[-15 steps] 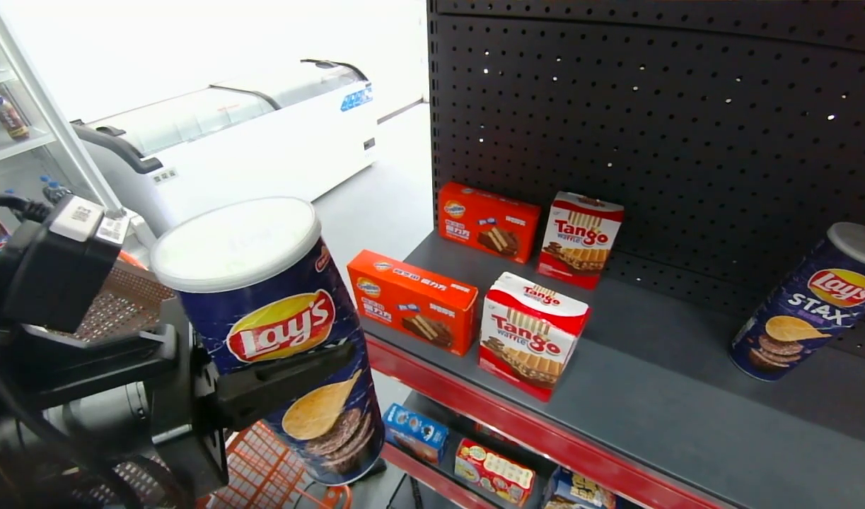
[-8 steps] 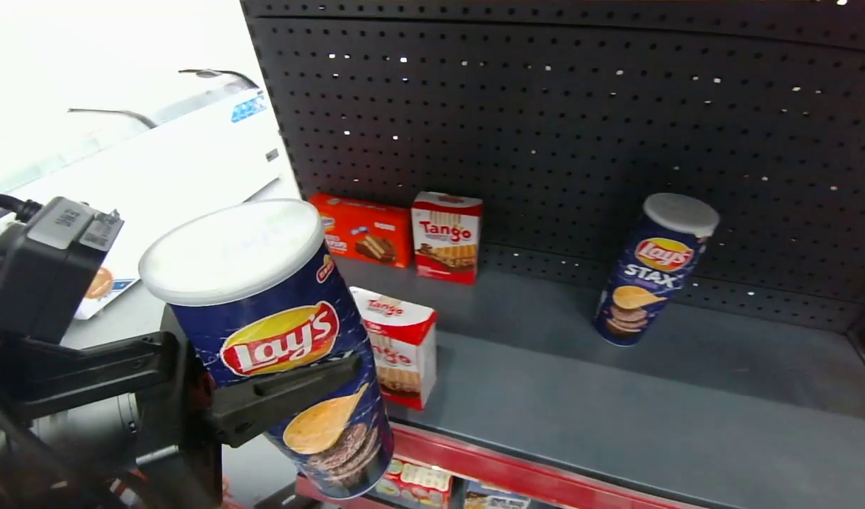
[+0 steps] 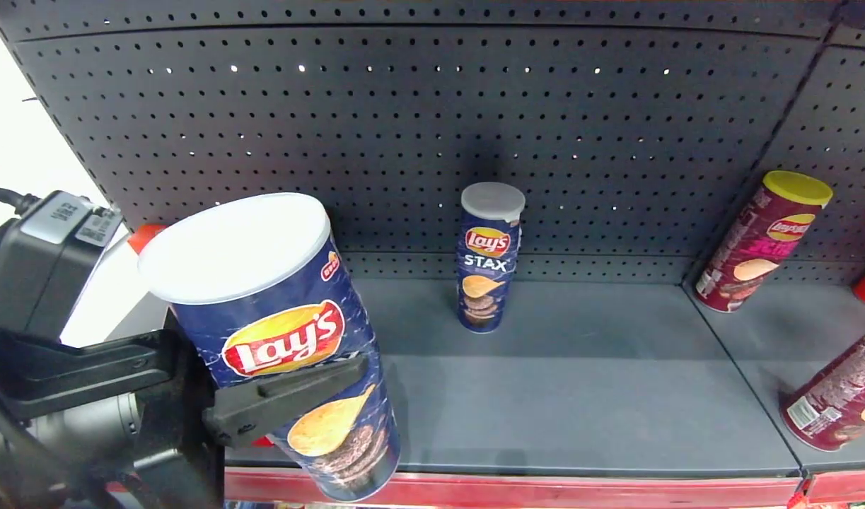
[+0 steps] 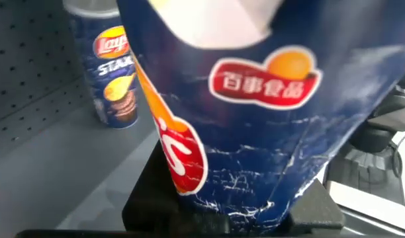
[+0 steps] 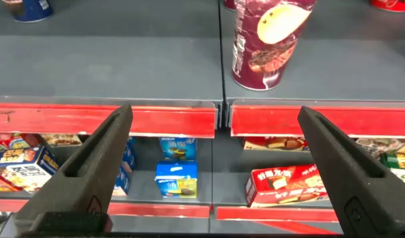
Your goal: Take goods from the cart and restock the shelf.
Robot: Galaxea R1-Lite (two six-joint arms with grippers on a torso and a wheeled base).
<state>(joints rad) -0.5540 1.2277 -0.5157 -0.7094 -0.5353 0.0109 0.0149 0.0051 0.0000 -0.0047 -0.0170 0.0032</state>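
Your left gripper (image 3: 301, 382) is clamped across the lower half of the blue chip can (image 3: 262, 297). The can hangs tilted at the front left of the shelf (image 3: 581, 382), its base about level with the red edge strip (image 3: 545, 489). Your right gripper (image 5: 216, 165) hangs in front of that strip with its jaws spread wide and nothing between them.

Carry the can inward over the grey deck and bring it upright before you lower it. A good target, I judge, is the bare deck beside or in front of the 1 matching can (image 3: 487, 261) standing near the pegboard back (image 3: 404, 127). Leave room there so the black finger does not nudge that can. Let go only once the base sits flat.

The can is a tall, narrow tube with a glossy printed wrap, finely creased in the left wrist view, and a flat pale lid. It probably tips easily. The deck looks like smooth, matte painted metal, so a slanted landing may skid. A yellow-lidded maroon can (image 3: 757, 244) of the same shape sits in the next bay.
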